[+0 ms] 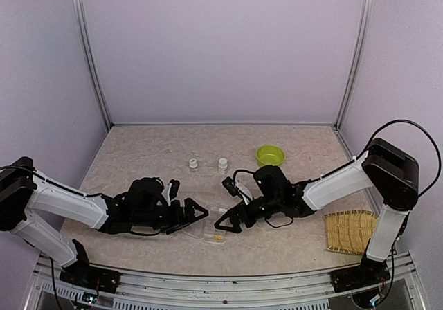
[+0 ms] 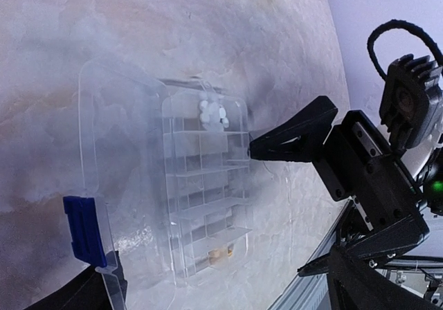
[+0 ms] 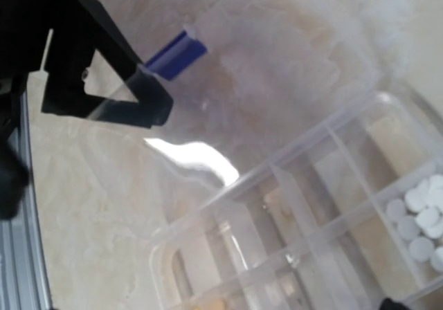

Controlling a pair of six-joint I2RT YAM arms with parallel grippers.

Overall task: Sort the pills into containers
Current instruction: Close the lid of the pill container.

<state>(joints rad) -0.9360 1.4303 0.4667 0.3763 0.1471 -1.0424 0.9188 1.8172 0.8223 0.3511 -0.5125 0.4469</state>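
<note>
While the left gripper [image 1: 196, 214] and right gripper [image 1: 225, 225] both gape wide, holding nothing, the clear pill box [image 1: 210, 227] lies open on the surface [image 1: 138, 151] between them, near centre; white pills [image 2: 212, 113] sit at its far end, yellowish pills [image 1: 218, 238] at its near end.

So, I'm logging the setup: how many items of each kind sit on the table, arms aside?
Clear pill box: 1
Small white bottles: 2
Green bowl: 1
Woven bamboo tray: 1
Total: 5
</note>
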